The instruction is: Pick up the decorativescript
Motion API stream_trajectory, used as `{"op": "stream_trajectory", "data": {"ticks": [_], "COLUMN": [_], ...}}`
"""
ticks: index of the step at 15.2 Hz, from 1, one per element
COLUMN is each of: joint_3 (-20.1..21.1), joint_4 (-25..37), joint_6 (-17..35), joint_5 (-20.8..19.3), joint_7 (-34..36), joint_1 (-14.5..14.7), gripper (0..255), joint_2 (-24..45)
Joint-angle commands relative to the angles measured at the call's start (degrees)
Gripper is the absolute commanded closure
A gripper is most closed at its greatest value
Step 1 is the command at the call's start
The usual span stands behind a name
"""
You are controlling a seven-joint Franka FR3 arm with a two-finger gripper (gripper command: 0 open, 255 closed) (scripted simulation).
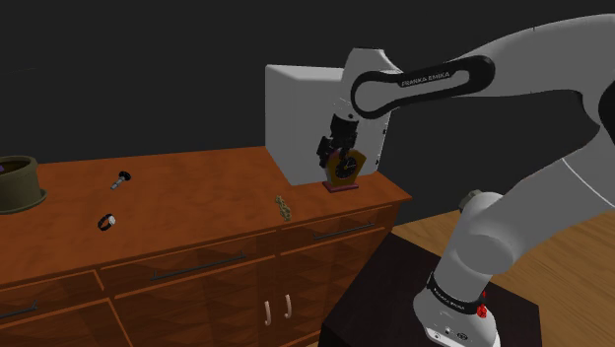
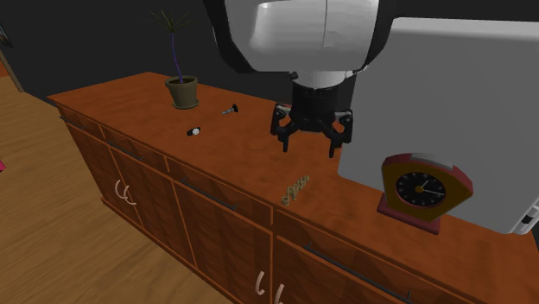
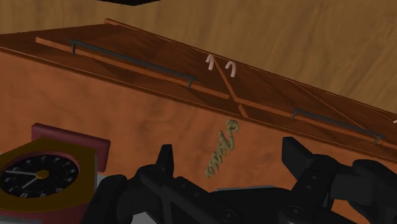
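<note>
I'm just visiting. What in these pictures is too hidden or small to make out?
- Decorative script: too small to read its letters, second exterior view.
- Clock: partly covered by the gripper, shoulder view.
- Pot: cut off by the shoulder view's left edge.
- Small dark item: too small to identify, both exterior views.

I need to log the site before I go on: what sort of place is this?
Probably a living or dining room in a house: a long wooden sideboard with drawers and cupboard doors, a clock and a potted plant on it, and a wooden floor.
</note>
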Motion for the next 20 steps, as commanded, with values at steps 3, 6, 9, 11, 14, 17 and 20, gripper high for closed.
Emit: {"op": "stream_trajectory", "data": {"ticks": [3, 6, 9, 11, 14, 17, 20], "joint_3": [0.5, 1.0, 1.4, 1.6, 1.7, 1.6, 1.4], "joint_4": [0.7, 2.2, 4.5, 6.4, 9.8, 13.9, 18.7], "joint_6": [7.5, 12.4, 16.7, 19.3, 22.6, 25.3, 27.2], "joint_5": [-0.3, -0.6, -1.2, -1.7, -2.6, -3.6, -4.4], "joint_7": [1.4, 2.7, 4.0, 5.0, 6.5, 8.0, 9.3], "joint_1": [-0.1, -0.2, -0.3, -0.3, -0.3, 0.0, 0.3], "gripper": [0, 0, 0, 0, 0, 0, 0], "joint_2": [8.1, 14.5, 21.2, 25.7, 32.6, 39.4, 46.2]}}
